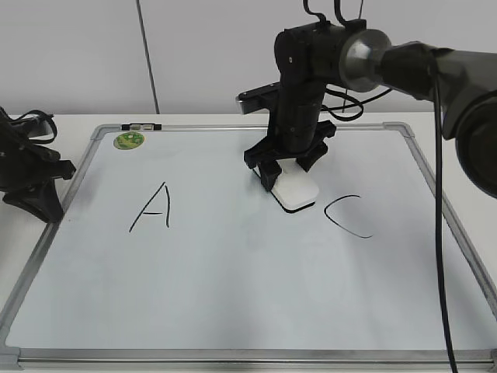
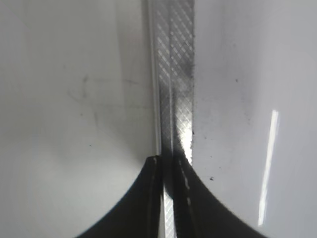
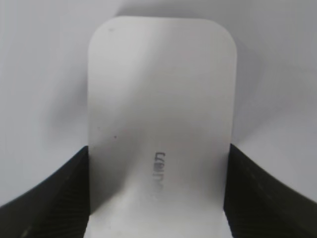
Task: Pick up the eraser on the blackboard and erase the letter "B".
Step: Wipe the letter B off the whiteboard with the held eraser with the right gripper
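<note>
One eraser (image 1: 296, 191) in right hand (image 1: 290, 168); two letters (A, C).

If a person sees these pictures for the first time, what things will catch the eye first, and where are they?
First comes the black right gripper at the upper middle of the blackboard, shut on the white eraser, which sits between the letter A and the letter C. No B shows in that gap. The left gripper sits shut at the board's left frame.
</note>
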Motion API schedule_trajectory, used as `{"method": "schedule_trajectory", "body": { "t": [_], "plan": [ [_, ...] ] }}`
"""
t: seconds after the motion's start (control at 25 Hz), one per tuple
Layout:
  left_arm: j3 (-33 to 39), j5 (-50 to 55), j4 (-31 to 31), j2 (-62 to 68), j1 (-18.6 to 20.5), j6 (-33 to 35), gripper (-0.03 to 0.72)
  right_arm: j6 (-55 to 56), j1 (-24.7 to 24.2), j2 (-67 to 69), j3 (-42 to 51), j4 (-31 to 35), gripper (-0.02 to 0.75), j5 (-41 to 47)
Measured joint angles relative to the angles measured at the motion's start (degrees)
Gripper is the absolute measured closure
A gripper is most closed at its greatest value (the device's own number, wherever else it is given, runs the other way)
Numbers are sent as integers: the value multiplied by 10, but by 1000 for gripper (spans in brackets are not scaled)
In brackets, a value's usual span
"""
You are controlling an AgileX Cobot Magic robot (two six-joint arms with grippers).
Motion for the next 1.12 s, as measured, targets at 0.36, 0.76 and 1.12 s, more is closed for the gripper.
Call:
{"method": "schedule_trajectory", "body": {
  "t": [0.36, 0.76, 1.12],
  "plan": [
    [0, 0, 0, 0, 0, 0, 674, -35, 39, 0, 0, 9, 186, 2],
    [0, 0, 0, 0, 0, 0, 674, -53, 90, 1, 0, 3, 186, 4],
    [0, 0, -1, 0, 0, 0, 674, -35, 34, 1, 0, -17, 186, -9]
  ]
}}
